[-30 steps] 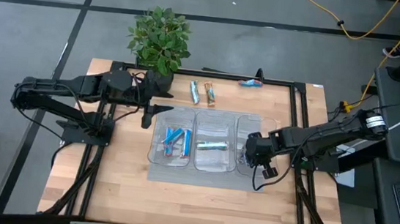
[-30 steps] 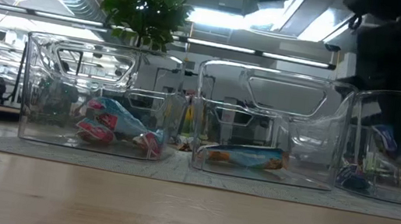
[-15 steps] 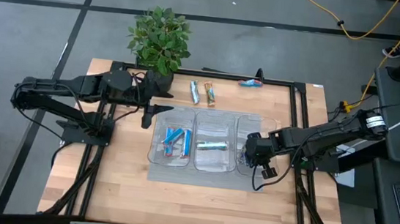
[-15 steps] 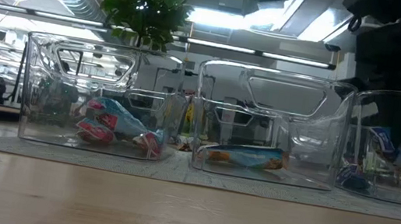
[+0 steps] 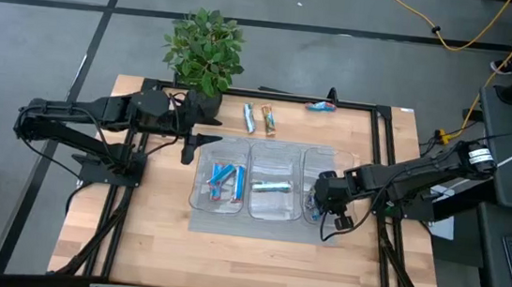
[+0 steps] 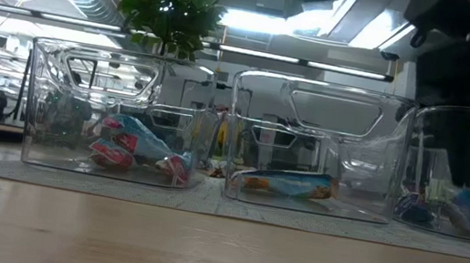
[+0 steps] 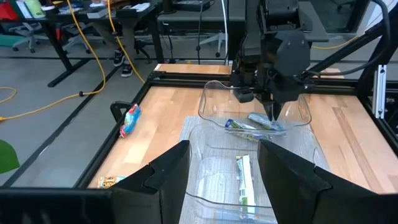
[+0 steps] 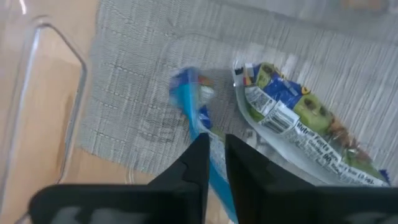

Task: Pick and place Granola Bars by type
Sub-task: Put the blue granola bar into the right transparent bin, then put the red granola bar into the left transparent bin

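Three clear bins stand in a row on a grey mat [image 5: 229, 224]. The left bin [image 5: 203, 184] holds blue-and-red Granola Bars [image 6: 136, 145]. A silver-blue bar [image 6: 285, 184] lies in the middle bin [image 5: 274, 169]. My right gripper [image 8: 216, 163] points down into the right bin [image 6: 416, 157], its fingers a narrow gap apart. Below it, a blue bar [image 8: 194, 106] is tilted and a green-printed bar [image 8: 298, 115] lies flat on the bin's floor. My left gripper [image 7: 224, 180] hovers open above the table, to the left of the bins' far side, with nothing between its fingers. My right gripper stands with its fingertips [image 8: 198, 163] over one end of the blue bar [image 8: 214, 177], which is tilted and reaches down to the bin floor under them. The fingers hide that spot, so I cannot tell whether they touch the bar.
Three loose bars lie on the wood beyond the bins: two side by side [image 5: 249, 116] [image 5: 269, 119] and one near the far edge [image 5: 320, 105]. A potted plant [image 5: 206, 49] stands at the far left edge. A black frame [image 5: 384, 137] runs around the table.
In the low view, a bar that hung upright under my right gripper inside the right bin has dropped. It now slants below the opening fingers. The gripper has stayed over the bin.
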